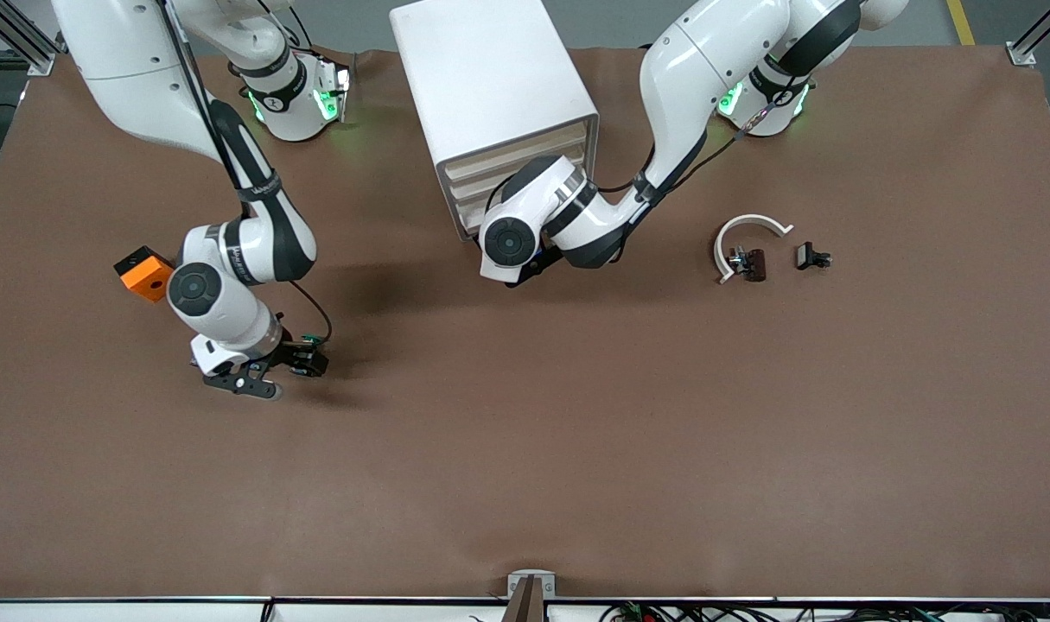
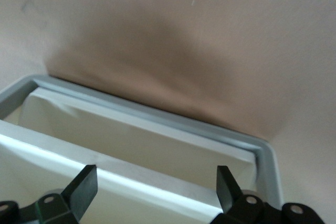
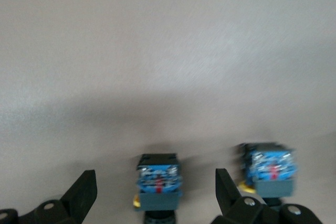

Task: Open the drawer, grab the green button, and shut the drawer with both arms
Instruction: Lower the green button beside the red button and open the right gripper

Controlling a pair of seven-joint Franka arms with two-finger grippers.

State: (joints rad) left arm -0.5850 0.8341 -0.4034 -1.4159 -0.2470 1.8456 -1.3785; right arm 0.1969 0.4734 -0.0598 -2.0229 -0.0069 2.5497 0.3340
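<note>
Button (image 3: 157, 184): small, light, stiff, slick; grip its body. Right tool (image 3: 156, 192) apart around it; left tool (image 2: 157, 192) apart at drawer (image 2: 157, 148).

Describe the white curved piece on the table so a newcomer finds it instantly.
From the tall white box cabinet, look toward the left arm's end of the brown table, slightly nearer the front camera. The white C-shaped arc lies flat there. Both neighbours are small dark parts; it alone is white and curved.

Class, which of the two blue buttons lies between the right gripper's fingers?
The button centred in the open right gripper; the other button lies outside its fingers.
</note>
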